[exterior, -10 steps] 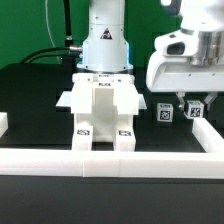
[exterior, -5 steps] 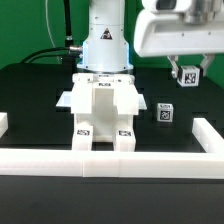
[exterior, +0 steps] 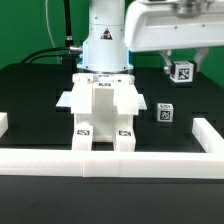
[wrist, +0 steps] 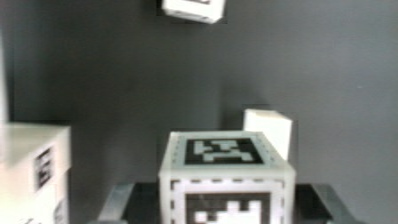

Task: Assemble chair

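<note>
While the gripper (exterior: 182, 64) hangs above the table (exterior: 30, 95), jaws clamped on a small tagged block (exterior: 183, 72), the half-built chair (exterior: 100, 110) stands below and off to one side — any twist in that pinch could misalign the block, or drop it.

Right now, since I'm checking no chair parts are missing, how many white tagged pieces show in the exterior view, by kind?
Joined chair body: 1
Loose block on the table: 1
Held block in the gripper: 1
Total: 3
</note>
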Available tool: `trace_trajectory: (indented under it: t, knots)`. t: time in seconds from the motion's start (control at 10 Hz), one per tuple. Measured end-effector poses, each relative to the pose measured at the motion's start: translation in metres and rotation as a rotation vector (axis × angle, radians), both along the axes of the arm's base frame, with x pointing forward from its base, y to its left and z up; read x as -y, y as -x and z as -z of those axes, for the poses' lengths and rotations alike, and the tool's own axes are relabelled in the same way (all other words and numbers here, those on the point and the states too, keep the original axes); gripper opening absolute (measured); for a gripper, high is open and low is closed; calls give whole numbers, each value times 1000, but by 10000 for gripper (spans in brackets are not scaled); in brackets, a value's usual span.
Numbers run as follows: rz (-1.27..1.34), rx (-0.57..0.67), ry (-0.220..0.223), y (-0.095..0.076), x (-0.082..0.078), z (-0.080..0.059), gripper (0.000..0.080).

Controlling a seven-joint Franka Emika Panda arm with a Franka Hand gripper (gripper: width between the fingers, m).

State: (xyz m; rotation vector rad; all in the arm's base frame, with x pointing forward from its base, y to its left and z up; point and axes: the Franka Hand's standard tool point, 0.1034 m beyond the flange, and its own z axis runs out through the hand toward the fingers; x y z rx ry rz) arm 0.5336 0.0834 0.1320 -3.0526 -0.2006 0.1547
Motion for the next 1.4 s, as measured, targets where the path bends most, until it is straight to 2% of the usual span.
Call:
trace_trajectory:
  t: [0.1, 0.2, 0.5, 0.6, 0.8, 0.9, 1.2, 1.3, 1.4]
  knots:
    - [6, 12, 2, -6, 7, -6, 284]
    - [2, 6, 4, -2, 2, 0, 284]
    - [-32, 7, 8, -2, 7, 2, 284]
    - [-131, 16, 33, 0, 22, 2, 284]
    - [-183, 26, 32, -3, 47, -4, 284]
    - [-204, 25, 31, -3, 56, -2, 284]
    - [-192, 23, 31, -3, 55, -2, 284]
    - [-218, 25, 30, -3, 57, -1, 284]
    - [-265, 30, 29, -7, 66, -1, 284]
